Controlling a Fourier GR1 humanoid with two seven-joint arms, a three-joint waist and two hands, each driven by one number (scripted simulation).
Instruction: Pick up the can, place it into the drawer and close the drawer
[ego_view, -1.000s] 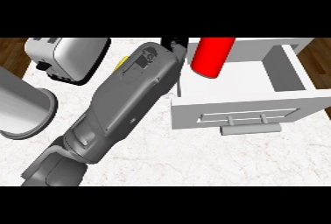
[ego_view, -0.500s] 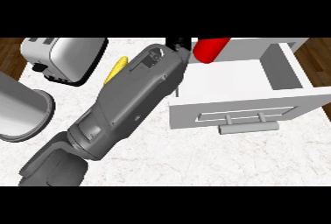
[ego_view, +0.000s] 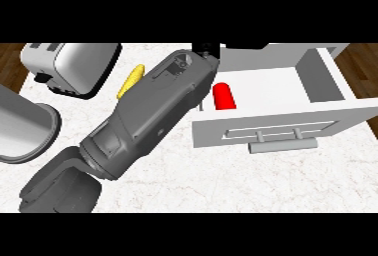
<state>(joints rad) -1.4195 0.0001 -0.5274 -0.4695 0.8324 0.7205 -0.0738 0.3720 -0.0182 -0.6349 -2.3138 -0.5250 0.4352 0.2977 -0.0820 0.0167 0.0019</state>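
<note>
Hand (ego_view: 207, 50) hidden past the forearm, grip unreadable; the red can (ego_view: 224, 96) lies inside the open drawer (ego_view: 325, 82), long axis near-to-far, just right of the wrist.

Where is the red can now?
In the head view, the red can lies inside the open drawer, at its left side, beside the grey forearm.

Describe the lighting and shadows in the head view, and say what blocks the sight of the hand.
Head view: light is even, with no glare; the open drawer shades its own inner walls grey, and the red can lying inside casts little shadow. The grey forearm covers most of the hand, so its fingers cannot be made out.
</note>
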